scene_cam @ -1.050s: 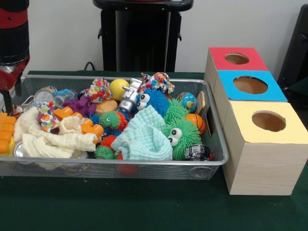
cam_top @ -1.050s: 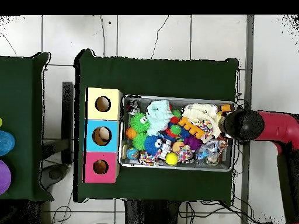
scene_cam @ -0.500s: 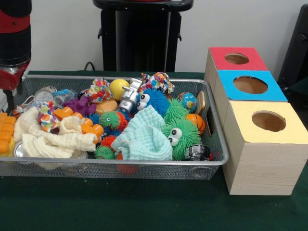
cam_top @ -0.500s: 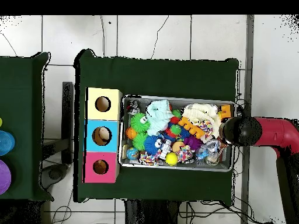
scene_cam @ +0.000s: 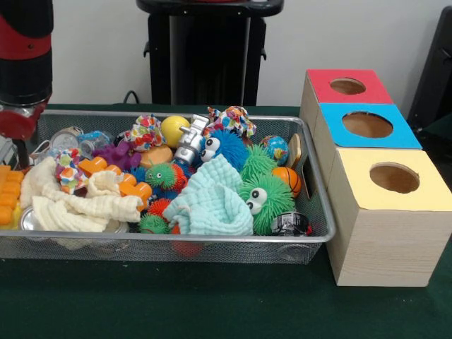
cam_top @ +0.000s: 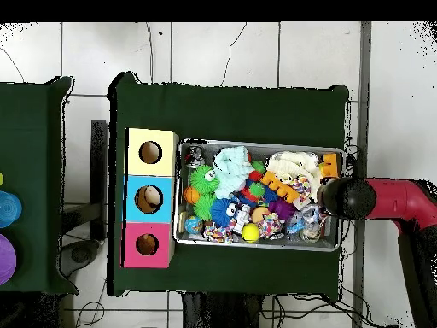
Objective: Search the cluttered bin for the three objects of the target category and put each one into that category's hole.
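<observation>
Shifted since a second ago: arm [scene_cam: 25, 63] further along the wire bin's [scene_cam: 176, 244] end, toward the bin's far rim in the front view. Pincer itself mostly cut off at the picture's edge; it is open. Target category unknown, so candidates only guessed. Nearest beside the pincer: cream cloth [scene_cam: 78, 201], soft and limp, best pinched at a raised fold. Further off: mint cloth [scene_cam: 212, 198], then spiky green ball [scene_cam: 265, 198], light and squashy. Well apart: yellow hole [scene_cam: 394, 177], blue hole [scene_cam: 367, 125], red hole [scene_cam: 347, 86]. Much buried underneath.
</observation>
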Available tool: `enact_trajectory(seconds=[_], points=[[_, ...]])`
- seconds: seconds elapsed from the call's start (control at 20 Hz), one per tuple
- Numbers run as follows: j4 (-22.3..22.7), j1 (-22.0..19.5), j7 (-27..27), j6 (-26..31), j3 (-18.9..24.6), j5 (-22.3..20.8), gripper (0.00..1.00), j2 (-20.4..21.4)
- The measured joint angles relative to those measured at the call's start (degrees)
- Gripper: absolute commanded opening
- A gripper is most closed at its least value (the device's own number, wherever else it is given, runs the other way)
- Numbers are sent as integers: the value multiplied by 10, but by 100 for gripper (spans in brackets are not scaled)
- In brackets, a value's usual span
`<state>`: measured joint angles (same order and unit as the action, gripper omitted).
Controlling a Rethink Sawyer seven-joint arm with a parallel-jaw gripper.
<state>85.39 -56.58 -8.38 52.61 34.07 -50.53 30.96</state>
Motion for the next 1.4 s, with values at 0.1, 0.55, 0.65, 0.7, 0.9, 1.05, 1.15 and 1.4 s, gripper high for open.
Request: enact_trajectory(seconds=[0.1, 0.55, 0.65, 0.7, 0.9, 1.05, 1.15, 1.4], points=[[0, -1, 0, -11, 0, -1, 100, -5], [1, -2, 0, -45, -7, -5, 100, -14], [2, -2, 0, -52, -11, -5, 100, -14], [2, -2, 0, -54, -12, -5, 100, -14], [2, -2, 0, -58, -22, -4, 100, -14], [5, -2, 0, -58, -26, -5, 100, -10], [9, -3, 0, -58, -28, -5, 100, -8], [20, -6, 0, -59, -31, -4, 100, -6]])
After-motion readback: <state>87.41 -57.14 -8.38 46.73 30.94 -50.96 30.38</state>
